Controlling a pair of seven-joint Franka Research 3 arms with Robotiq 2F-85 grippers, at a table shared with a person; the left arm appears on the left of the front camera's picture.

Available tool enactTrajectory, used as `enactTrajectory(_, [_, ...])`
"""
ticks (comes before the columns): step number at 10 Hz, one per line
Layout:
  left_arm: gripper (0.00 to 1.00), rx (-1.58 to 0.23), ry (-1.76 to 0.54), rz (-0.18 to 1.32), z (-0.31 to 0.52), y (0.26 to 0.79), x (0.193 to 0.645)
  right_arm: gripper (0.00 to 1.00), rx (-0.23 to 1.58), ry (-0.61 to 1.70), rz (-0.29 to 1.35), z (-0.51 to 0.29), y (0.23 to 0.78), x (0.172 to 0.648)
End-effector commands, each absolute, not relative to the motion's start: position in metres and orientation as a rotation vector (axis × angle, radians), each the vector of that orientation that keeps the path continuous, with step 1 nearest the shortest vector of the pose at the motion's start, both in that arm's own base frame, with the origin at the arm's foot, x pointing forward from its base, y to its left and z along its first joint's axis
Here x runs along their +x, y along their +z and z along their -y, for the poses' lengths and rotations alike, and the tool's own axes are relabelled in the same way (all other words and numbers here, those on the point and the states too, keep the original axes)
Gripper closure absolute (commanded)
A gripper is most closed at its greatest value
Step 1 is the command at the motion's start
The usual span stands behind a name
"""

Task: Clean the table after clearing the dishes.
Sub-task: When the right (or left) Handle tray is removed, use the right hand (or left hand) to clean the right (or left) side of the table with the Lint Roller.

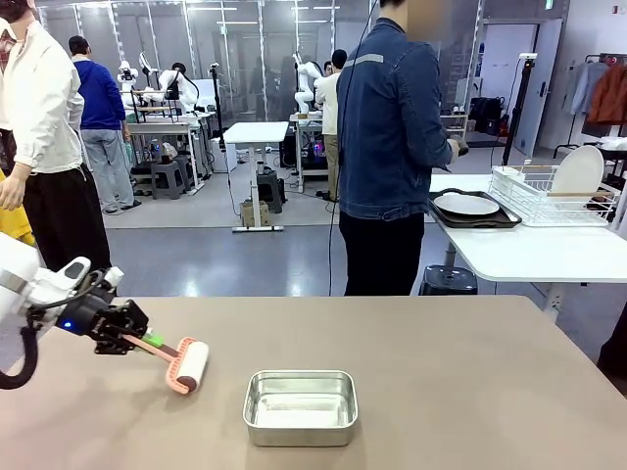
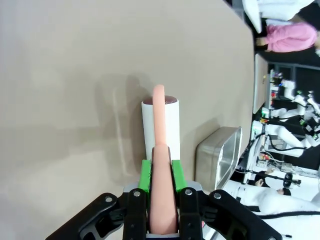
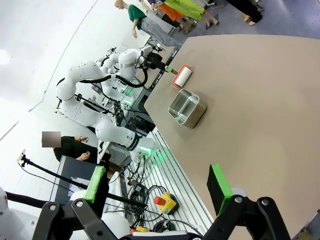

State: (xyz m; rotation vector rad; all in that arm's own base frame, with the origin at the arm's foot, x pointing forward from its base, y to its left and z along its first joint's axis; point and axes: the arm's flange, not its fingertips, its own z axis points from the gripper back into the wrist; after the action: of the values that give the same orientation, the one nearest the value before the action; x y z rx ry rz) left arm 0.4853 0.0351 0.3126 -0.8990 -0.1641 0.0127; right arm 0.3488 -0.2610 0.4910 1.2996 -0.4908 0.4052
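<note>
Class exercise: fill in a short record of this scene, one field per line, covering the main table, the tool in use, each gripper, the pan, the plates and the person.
table: brown-beige table, mostly bare
tool: lint roller, pink handle, white roll, held above the table
left gripper: left gripper shut on the lint roller's handle
right gripper: right gripper open, holding nothing, above the table edge
pan: square steel pan, to the right of the roller in the front view, apart from it
dishes: one white plate on a dark tray on the white side table; another plate upright in the wire rack
person: person in denim jacket, back turned, by the side table
</note>
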Motion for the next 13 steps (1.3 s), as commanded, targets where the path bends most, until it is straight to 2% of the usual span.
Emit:
enactTrajectory(1, [0.80,-0.872,0.002,0.185,-0.079,0.319,0.469,0.00,1.296,0.428,0.496,0.261,0.492,0.346])
enactTrajectory(9, [0.80,-0.547,0.035,0.189,-0.205,0.373,0.423,0.00,1.296,0.428,0.496,0.261,0.492,0.346])
enactTrajectory(11, [0.80,-0.489,0.044,0.245,-0.210,0.407,0.412,0.00,1.296,0.428,0.496,0.261,0.492,0.346])
enactTrajectory(13, [0.80,-0.535,0.029,0.350,-0.202,0.454,0.395,0.00,1.296,0.428,0.496,0.261,0.492,0.346])
